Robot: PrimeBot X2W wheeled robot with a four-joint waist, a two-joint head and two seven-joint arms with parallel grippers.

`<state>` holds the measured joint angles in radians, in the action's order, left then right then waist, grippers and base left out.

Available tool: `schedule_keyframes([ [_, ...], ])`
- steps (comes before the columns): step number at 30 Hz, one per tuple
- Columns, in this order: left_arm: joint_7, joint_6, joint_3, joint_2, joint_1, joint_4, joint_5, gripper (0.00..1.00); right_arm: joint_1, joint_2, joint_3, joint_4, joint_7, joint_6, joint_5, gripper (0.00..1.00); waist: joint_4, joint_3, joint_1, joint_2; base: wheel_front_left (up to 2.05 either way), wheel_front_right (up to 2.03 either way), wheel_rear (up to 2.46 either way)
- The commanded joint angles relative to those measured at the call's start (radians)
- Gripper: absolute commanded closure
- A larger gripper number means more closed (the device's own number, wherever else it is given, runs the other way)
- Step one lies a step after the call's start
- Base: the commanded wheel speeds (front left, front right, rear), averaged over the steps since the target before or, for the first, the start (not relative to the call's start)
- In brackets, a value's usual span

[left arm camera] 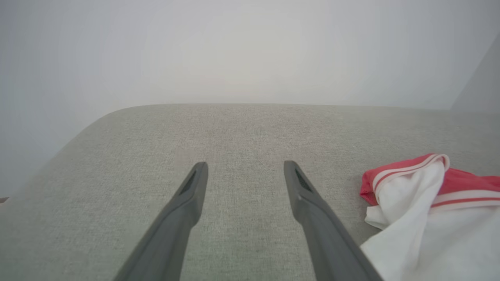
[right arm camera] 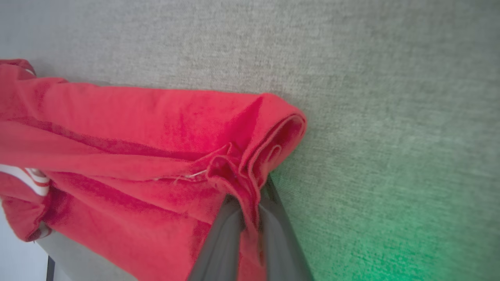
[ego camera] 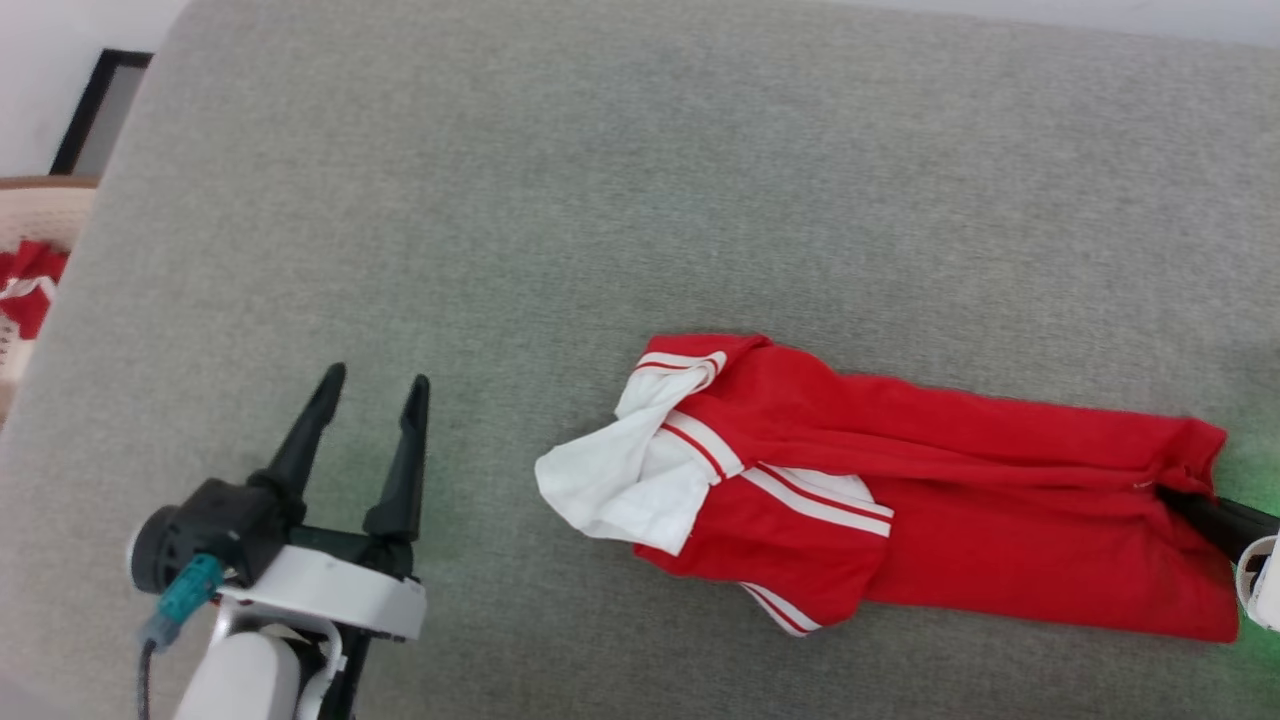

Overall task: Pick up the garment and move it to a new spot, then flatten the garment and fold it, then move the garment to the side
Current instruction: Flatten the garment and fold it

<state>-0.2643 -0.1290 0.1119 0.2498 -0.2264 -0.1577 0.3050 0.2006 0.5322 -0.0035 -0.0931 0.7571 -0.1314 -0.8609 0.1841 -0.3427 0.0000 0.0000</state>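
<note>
Bunched red hem sits in the foreground of the right wrist view. There the right claw (right arm camera: 252, 195) pinches the end of the garment (right arm camera: 136, 128) between its two dark fingers, with several layers gathered in the grip.

Largest of all is the grey padded surface (ego camera: 600, 180), a cushion-like top with a rounded corner that carries everything. On it the garment lies toward the robot's right as a long narrow band, its red sides apparently turned in lengthwise. The pinched hem is at the right end. The white sleeve and collar parts, with their striped trim, are at the end nearer the middle, and that white cloth is loose and crumpled rather than squared.

The left claw (ego camera: 378, 385) hovers over bare surface near the white end without touching it, fingers spread and holding nothing. Beyond the surface's left edge, a pale woven container (ego camera: 40, 215) holds something red.

I judge the relocation and flattening done and the folding partway. The lengthwise folds look made, while the crosswise fold, tidying the sleeve and the move to the side are left.
</note>
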Motion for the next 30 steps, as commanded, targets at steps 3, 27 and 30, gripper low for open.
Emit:
schedule_keyframes([
  [3,0.001,-0.002,-0.035,-0.002,0.028,0.029,-0.021,0.00,-0.001,-0.001,-0.044,-0.022,-0.032,0.003,-0.005,1.00,-0.052,-0.002,0.0000,0.0000,0.00,0.00,0.00],
  [27,0.001,-0.002,-0.069,-0.018,0.046,0.086,-0.033,0.00,0.057,0.200,-0.242,-0.164,-0.156,0.002,0.000,1.00,-0.174,-0.022,0.0000,0.0000,0.00,0.00,0.00],
  [30,0.001,-0.002,-0.064,-0.027,0.058,0.081,-0.030,0.00,0.025,0.194,-0.187,-0.061,-0.142,0.002,-0.036,1.00,-0.174,-0.010,0.0000,0.0000,0.00,0.00,0.00],
])
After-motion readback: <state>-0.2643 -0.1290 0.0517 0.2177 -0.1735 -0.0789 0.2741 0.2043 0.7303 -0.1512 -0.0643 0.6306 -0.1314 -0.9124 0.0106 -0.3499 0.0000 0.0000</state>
